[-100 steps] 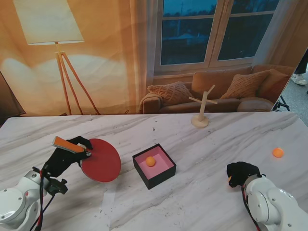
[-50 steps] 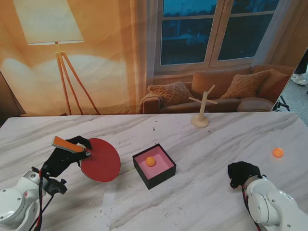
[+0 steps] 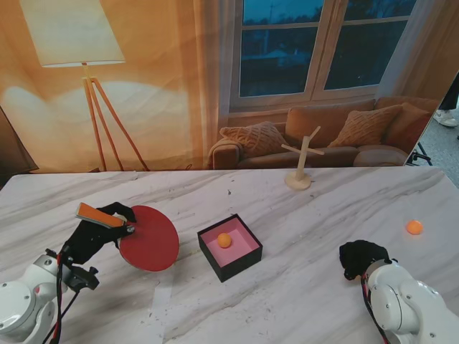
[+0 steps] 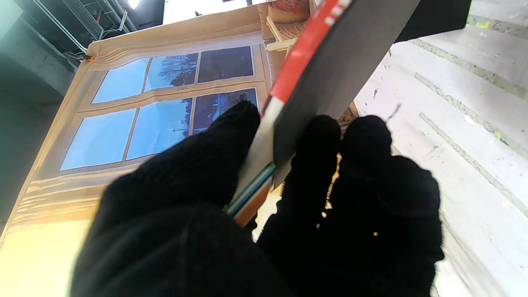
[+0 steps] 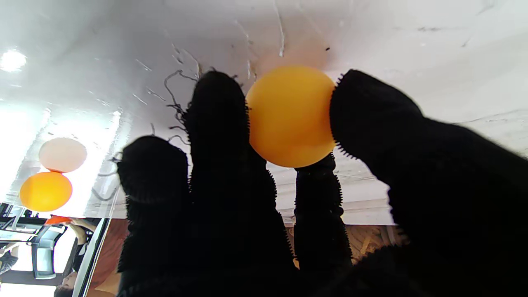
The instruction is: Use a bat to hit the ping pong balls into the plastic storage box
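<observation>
A staged lab set: a printed living-room backdrop point(image 3: 215, 86) hangs behind the marble table point(image 3: 287, 301).

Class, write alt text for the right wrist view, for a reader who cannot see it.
Black-gloved right hand pinches an orange ping pong ball between its fingers close to the white marble table. A second orange ball lies on the table farther off.

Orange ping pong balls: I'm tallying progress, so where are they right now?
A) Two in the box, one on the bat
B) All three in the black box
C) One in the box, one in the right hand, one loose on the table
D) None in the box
C: one orange ball lies in the pink-lined black box, the gloved right hand grips another, and a third sits loose on the marble table.
</observation>
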